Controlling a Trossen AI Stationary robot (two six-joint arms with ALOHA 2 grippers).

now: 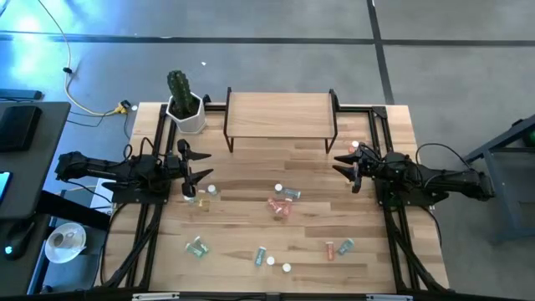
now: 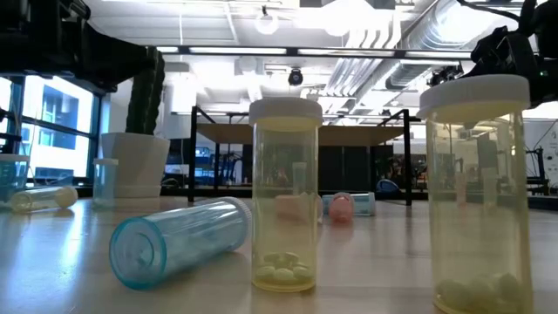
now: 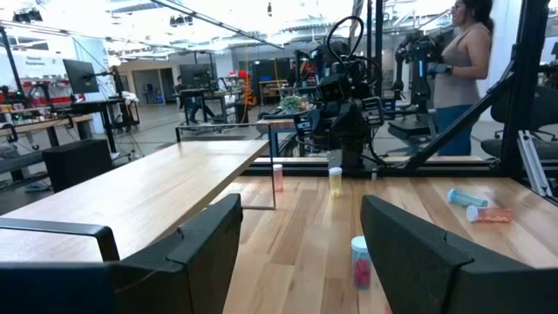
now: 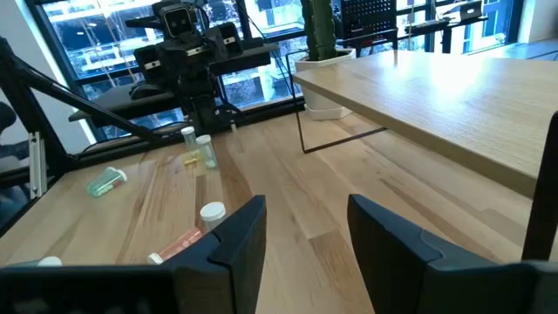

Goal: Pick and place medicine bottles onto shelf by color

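The light-wood shelf (image 1: 280,117) stands on thin black legs at the table's far middle, with nothing on top. Small white-capped medicine bottles lie scattered on the tabletop: a yellow one and two teal ones (image 1: 205,196) by the left arm, a teal one (image 1: 288,193) and pink ones (image 1: 280,207) at the centre, and several more (image 1: 262,257) toward the near edge. My left gripper (image 1: 207,165) hovers open at the left side and points level across the table. My right gripper (image 1: 341,165) hovers open at the right, facing it. Between the fingers of each (image 3: 301,253) (image 4: 305,249) there is nothing.
A white pot with a cactus (image 1: 185,109) stands left of the shelf. Close to the low camera are a teal bottle on its side (image 2: 179,240) and two upright yellow ones (image 2: 285,196) (image 2: 478,192). A person (image 3: 462,70) stands beyond the table's right side.
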